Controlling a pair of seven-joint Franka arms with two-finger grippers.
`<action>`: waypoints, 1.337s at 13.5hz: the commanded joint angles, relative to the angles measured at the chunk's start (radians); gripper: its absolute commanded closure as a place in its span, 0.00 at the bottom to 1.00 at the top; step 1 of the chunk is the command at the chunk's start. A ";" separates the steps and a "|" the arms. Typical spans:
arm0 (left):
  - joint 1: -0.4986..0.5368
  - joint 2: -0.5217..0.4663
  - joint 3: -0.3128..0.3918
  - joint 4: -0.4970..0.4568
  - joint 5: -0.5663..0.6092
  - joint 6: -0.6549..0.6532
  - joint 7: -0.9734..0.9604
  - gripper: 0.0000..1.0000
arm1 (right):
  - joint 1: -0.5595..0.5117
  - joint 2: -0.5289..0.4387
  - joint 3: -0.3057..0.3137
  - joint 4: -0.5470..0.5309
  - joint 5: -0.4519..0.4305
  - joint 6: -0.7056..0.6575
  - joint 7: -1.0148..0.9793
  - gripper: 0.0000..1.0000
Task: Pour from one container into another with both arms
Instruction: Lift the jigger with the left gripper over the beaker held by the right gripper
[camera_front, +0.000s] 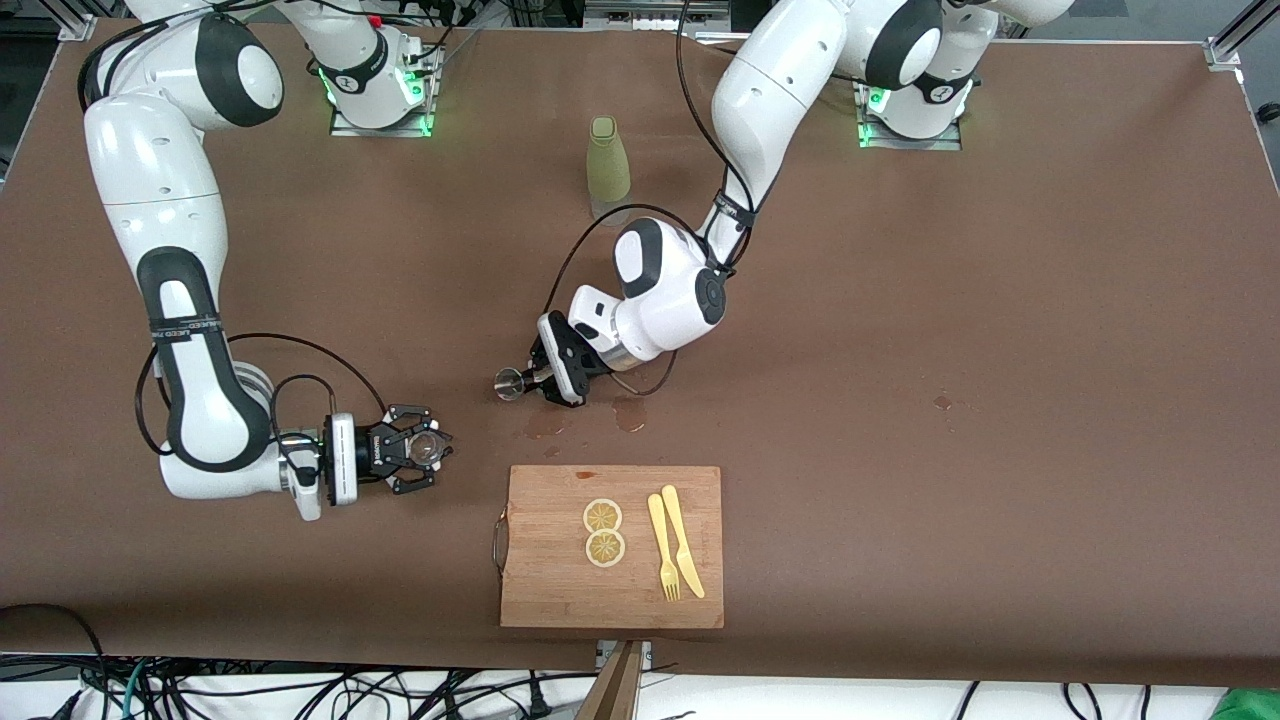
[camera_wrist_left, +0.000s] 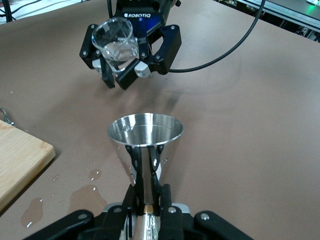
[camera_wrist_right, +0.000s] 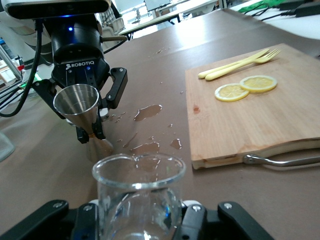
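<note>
My left gripper (camera_front: 545, 375) is shut on the narrow waist of the silver jigger (camera_front: 510, 383), low over the table near some puddles. The jigger is tipped, its open mouth facing the right arm's end. In the left wrist view the jigger (camera_wrist_left: 145, 145) rises from between the fingers (camera_wrist_left: 134, 200). My right gripper (camera_front: 432, 450) is shut on the small clear glass cup (camera_front: 428, 447), a short way off toward the right arm's end. The cup (camera_wrist_right: 137, 195) fills the foreground of the right wrist view, and the jigger (camera_wrist_right: 80, 107) faces it. A gap separates cup (camera_wrist_left: 116, 45) and jigger.
A wooden cutting board (camera_front: 545, 585) lies nearer the front camera, with two lemon slices (camera_front: 603, 530), a yellow fork (camera_front: 662, 550) and a knife (camera_front: 682, 545). Puddles (camera_front: 630, 412) wet the table beside the jigger. A tall green bottle (camera_front: 608, 160) stands near the bases.
</note>
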 joint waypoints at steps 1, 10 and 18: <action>-0.031 0.040 0.037 0.057 -0.024 0.029 -0.043 1.00 | -0.004 -0.024 0.040 0.004 -0.078 -0.006 0.087 0.79; -0.045 0.057 0.063 0.091 -0.022 0.029 -0.094 1.00 | -0.004 -0.090 0.112 0.011 -0.242 -0.039 0.265 0.79; -0.045 0.065 0.063 0.093 -0.022 0.029 -0.094 1.00 | -0.002 -0.104 0.161 0.011 -0.328 -0.040 0.331 0.79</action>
